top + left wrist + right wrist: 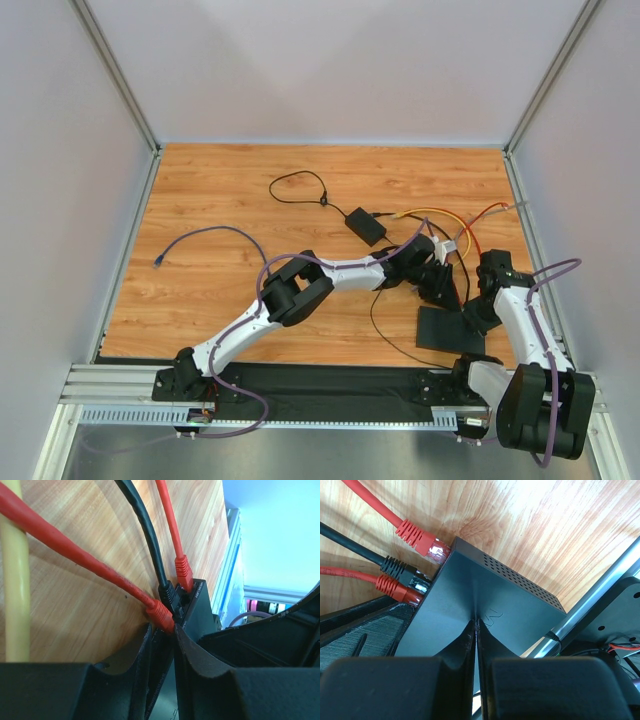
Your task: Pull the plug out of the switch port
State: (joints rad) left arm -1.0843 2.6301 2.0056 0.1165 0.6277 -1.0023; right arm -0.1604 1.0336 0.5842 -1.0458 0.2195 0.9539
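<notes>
The switch [450, 330] is a flat black box lying at the near right of the wooden table. Three plugs sit in its port edge: a red plug [395, 586], a black plug [400, 567] and another red plug [420, 537]. In the left wrist view my left gripper [162, 626] is part open at the nearest red plug [161, 615], right at the switch's edge [200, 605]. My right gripper [477, 621] is shut with nothing between its fingers, and its tips rest on the switch's top face [485, 595].
A small black power adapter brick [366, 225] lies behind the switch. A yellow cable [15, 580] and the red cables run away over the wood. A loose purple cable [200, 235] lies at the left. The metal frame rail [590, 605] runs close along the right.
</notes>
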